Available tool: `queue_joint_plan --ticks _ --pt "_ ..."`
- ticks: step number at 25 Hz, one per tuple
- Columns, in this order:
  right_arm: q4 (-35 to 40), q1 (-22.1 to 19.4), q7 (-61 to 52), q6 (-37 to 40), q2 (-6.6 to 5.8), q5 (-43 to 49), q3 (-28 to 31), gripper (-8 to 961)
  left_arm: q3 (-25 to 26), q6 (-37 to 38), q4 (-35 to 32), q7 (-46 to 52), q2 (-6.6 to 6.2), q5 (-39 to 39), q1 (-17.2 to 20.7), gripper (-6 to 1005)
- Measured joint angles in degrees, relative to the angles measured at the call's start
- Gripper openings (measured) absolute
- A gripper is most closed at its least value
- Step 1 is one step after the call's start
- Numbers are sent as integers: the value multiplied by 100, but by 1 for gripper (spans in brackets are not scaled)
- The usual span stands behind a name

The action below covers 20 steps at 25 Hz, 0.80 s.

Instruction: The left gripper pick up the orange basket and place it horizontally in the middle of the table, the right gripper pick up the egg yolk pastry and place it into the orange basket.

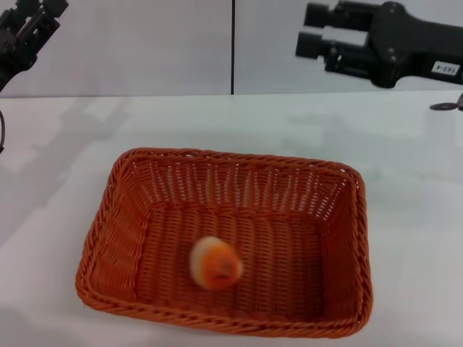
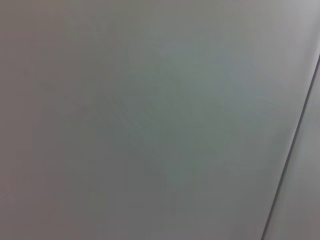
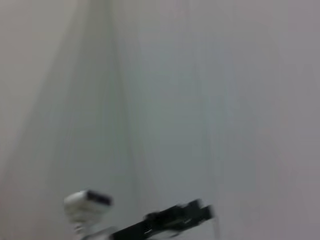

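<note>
The orange basket [image 1: 116, 217] lies lengthwise across the middle of the white table [image 1: 58, 144] in the head view. Inside it, on the woven floor toward the near side, sits the egg yolk pastry [image 1: 215, 263], cream with an orange-red patch and smeared by motion. My right gripper [image 1: 309, 30] hangs high above the table's far right, well clear of the basket, open with nothing between its fingers. The left gripper [image 1: 25, 32] is raised at the far left corner, away from the basket. The left wrist view shows only the pale wall; the right also shows a white and black gripper part.
A small dark part of my right arm shows at the head view's far right edge. A grey wall with a dark vertical seam [image 1: 232, 47] stands behind the table. Bare tabletop surrounds the basket on all sides.
</note>
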State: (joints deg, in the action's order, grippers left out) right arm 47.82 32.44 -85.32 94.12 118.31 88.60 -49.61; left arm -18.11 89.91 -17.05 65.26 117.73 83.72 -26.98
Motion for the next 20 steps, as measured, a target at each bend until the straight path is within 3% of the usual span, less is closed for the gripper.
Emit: queue_joint_plan --ticks 5,10,20 --pt "-502 -121 875 -234 45 -441 285 553 2 55 31 -47 11 -5 69 725" --pt "-1738 -277 2550 -401 42 -1735 636 552 113 224 48 -298 30 -82 160 726" --pt "-3741 -385 5203 -409 54 -4449 716 553 273 648 185 -1221 40 -1205 704 726"
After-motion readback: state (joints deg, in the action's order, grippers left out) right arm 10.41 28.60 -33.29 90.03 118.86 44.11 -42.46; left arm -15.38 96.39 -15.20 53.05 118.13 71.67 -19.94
